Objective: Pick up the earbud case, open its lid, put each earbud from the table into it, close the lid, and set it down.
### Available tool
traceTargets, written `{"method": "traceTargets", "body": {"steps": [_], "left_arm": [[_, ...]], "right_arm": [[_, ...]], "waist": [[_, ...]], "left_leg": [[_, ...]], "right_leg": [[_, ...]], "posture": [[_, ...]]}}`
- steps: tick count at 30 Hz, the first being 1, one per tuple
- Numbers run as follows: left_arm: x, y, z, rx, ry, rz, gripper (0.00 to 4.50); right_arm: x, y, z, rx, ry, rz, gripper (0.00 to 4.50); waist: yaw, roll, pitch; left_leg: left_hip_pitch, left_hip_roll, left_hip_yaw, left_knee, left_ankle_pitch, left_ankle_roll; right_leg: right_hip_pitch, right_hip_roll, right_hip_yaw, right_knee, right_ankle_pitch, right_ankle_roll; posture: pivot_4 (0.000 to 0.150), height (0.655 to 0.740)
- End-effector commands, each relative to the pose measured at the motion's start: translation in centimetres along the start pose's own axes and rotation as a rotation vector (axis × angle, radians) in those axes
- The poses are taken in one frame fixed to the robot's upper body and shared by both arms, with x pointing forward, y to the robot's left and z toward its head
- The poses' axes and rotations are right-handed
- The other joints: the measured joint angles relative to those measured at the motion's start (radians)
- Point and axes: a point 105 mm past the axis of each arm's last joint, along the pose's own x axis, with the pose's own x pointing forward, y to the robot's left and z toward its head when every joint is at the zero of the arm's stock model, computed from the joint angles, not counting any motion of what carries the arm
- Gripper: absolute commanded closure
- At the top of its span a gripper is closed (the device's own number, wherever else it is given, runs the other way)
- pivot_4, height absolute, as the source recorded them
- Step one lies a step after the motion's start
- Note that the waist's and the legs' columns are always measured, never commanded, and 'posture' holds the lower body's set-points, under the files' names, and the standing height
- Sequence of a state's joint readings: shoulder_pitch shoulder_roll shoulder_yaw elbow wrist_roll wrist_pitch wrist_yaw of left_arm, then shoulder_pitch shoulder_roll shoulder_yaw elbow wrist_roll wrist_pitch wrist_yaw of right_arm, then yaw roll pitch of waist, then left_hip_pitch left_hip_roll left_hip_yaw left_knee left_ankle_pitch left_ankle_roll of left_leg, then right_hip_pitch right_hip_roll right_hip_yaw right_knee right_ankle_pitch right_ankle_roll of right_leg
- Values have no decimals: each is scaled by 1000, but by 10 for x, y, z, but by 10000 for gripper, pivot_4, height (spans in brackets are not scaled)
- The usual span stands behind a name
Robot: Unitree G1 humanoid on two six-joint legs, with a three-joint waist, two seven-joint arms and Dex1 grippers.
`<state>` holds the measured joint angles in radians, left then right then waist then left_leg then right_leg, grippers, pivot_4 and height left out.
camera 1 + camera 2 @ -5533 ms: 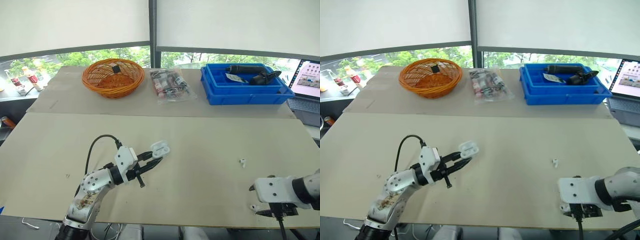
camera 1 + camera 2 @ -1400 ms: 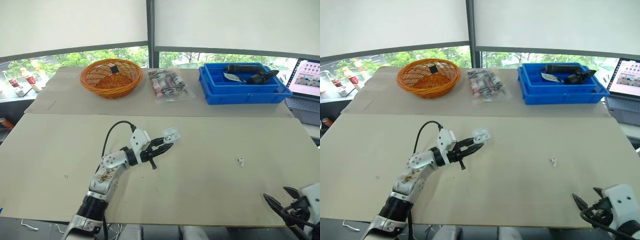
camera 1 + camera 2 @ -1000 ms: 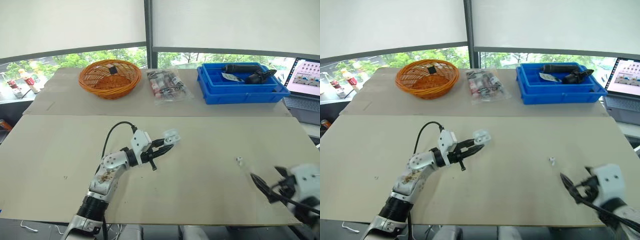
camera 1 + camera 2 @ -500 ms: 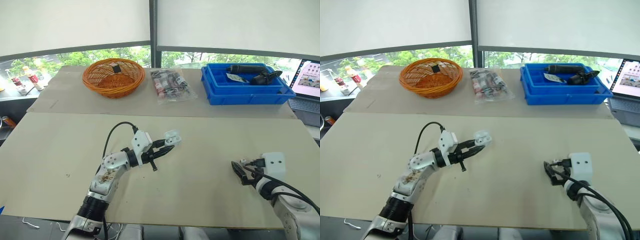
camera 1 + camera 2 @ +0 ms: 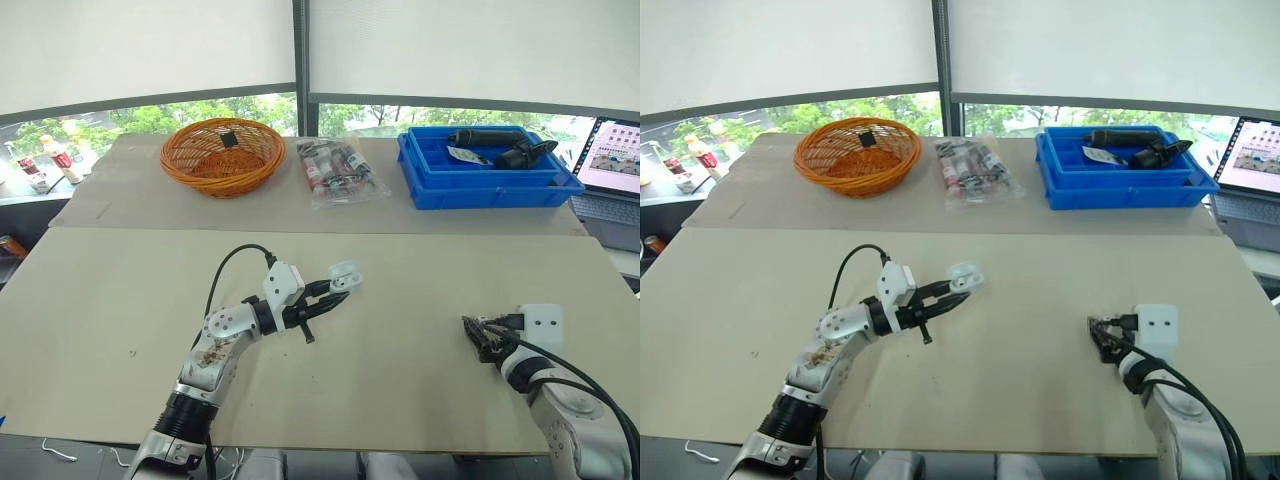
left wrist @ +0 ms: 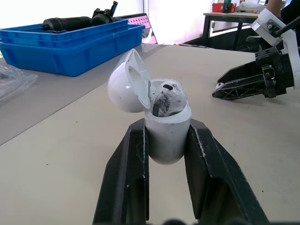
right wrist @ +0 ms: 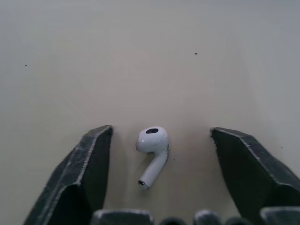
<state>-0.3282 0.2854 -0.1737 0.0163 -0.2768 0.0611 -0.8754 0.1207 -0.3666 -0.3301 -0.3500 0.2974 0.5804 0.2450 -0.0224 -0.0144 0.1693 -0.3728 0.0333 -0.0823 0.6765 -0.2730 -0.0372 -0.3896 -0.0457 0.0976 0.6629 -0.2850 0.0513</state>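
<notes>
Loosely, right gripper (image 7: 160, 131) straddles earbud (image 7: 152, 149) on table (image 7: 140, 47), gaps both sides.

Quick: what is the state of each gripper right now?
Left gripper: closed on the earbud case.
Right gripper: open around an earbud, not holding it.

The earbud case (image 6: 167, 140) is sitting between the left claw's (image 5: 325, 297) two fingers, touching both, with one earbud (image 6: 164, 101) resting inside it. A second earbud (image 7: 152, 147) is lying on the table (image 5: 400, 290) between the right claw's (image 5: 480, 338) spread fingers, touching neither. The right claw is standing well apart, to the right of the left claw. Far beyond the left claw, a basket (image 5: 222, 153) is sitting off to its left and a packet (image 5: 335, 170) straight ahead. Far beyond the right claw, a tray (image 5: 480, 188) is holding tools (image 5: 500, 145), with a laptop (image 5: 612, 165) lying further right.
</notes>
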Motion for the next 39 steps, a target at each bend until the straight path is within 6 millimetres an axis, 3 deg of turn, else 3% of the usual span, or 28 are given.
{"method": "traceTargets", "body": {"steps": [1, 7, 13, 20, 27, 39], "left_arm": [[1, -3, 14, 38, -50, -11, 39634], [2, -4, 14, 37, -54, -11, 39634], [1, -6, 14, 33, -56, -6, 39634], [-3, -10, 12, 30, -54, 9, 39634], [-9, -22, 10, 4, -46, 17, 39634], [-18, -35, 9, -24, -17, 23, 39634]], "right_arm": [[-2, 2, -9, 7, 43, 13, 22470], [-4, 3, -5, -38, 38, 44, 41822], [-15, 31, 17, -259, 3, 387, 41823], [-37, 43, 25, -565, 44, 788, 41824], [-59, 28, 16, -866, 170, 1059, 41824], [-86, -2, -10, -1056, 360, 1245, 41824]], "waist": [[0, 0, 0], [-2, 0, 0], [-5, 0, 0], [-6, 0, 1], [-1, -1, 1], [8, -1, 1]], "left_leg": [[0, 0, 0, 0, 0, 0], [0, 0, 0, 0, 0, 0], [0, 0, 0, 0, 0, 0], [0, 0, 0, 0, 0, 0], [0, 0, 0, 0, -1, 1], [0, 0, 0, 0, -1, 1]], "right_leg": [[0, 0, 0, 0, 0, 0], [0, 0, 0, 0, 0, 0], [0, 0, 0, -1, 0, 0], [0, 0, 0, -1, 0, 0], [1, 0, 0, -3, 0, 0], [1, 0, 0, -3, 0, 0]], "posture": [[1500, 7114], [1500, 7114], [1500, 7114], [1500, 7114], [1500, 7114], [1500, 7114]]}}
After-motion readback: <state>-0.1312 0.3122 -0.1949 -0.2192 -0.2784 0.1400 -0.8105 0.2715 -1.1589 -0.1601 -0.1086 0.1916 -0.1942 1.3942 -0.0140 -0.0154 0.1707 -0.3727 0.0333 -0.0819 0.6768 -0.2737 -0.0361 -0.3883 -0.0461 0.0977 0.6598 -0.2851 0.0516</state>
